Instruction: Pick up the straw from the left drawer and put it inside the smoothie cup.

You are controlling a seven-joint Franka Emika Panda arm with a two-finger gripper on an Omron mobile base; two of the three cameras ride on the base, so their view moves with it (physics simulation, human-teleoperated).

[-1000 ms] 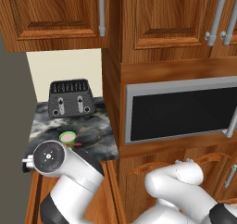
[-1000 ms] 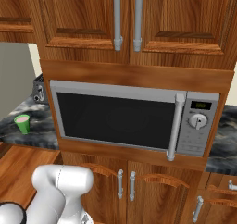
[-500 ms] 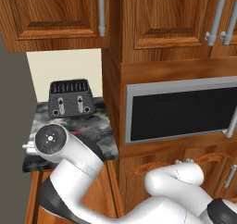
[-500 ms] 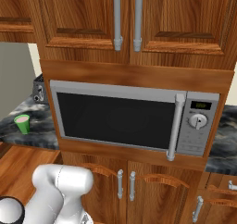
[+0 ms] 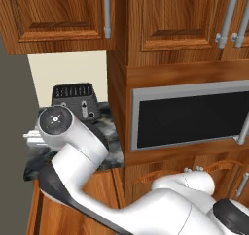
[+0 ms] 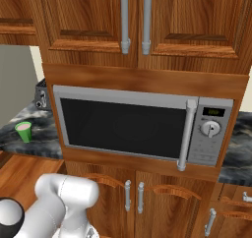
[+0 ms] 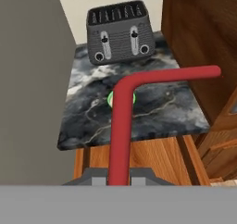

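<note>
My gripper [image 7: 118, 176] is shut on the dark-red straw [image 7: 119, 130]. In the hand view the straw rises from the fingertips [image 7: 95, 175], bends near the top and runs off to the right. The green smoothie cup [image 7: 110, 98] stands on the dark marble counter [image 7: 92, 112]; the straw's bend covers most of it. In the right base view the smoothie cup [image 6: 23, 132] stands at the far left of the counter. The reddish-brown left drawer [image 7: 148, 156] lies open below the counter's front edge. In the left base view the arm's elbow hides the cup.
A dark toaster [image 7: 118, 31] [image 5: 73, 100] stands at the back of the counter, behind the cup. A tall wooden cabinet side [image 7: 199, 42] borders the counter on the right. The built-in microwave [image 6: 138, 129] is further right, with wall cabinets [image 5: 63, 15] above.
In the left base view the arm's elbow has swung up and right, and it now covers the cup. The cup and toaster have not moved.
</note>
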